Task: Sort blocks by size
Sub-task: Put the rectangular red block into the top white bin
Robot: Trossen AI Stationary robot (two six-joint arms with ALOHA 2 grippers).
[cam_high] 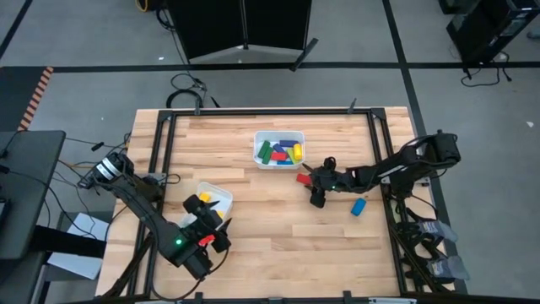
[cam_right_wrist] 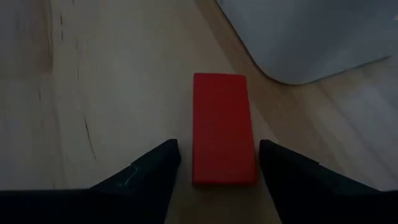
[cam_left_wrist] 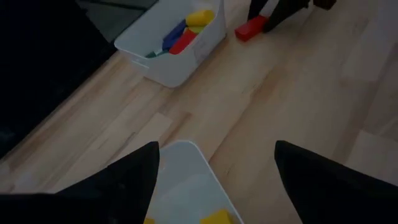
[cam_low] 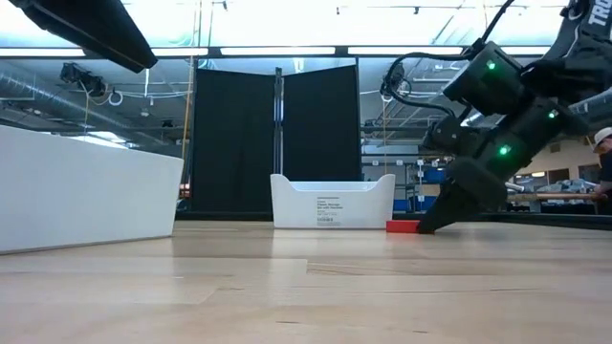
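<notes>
A red bar lies flat on the table just right of the far white tray, which holds several red, blue, green and yellow blocks. My right gripper is open and low at the table, its fingers on either side of the bar's near end; the gripper also shows in the high view and the low view. A blue block lies on the table near the right arm. My left gripper is open and empty above the near white tray, which holds yellow blocks.
The right arm reaches in from the table's right edge. The left arm comes in from the table's left edge. Bare wood lies between the two trays and along the near edge. Black frame rails run along the table's sides.
</notes>
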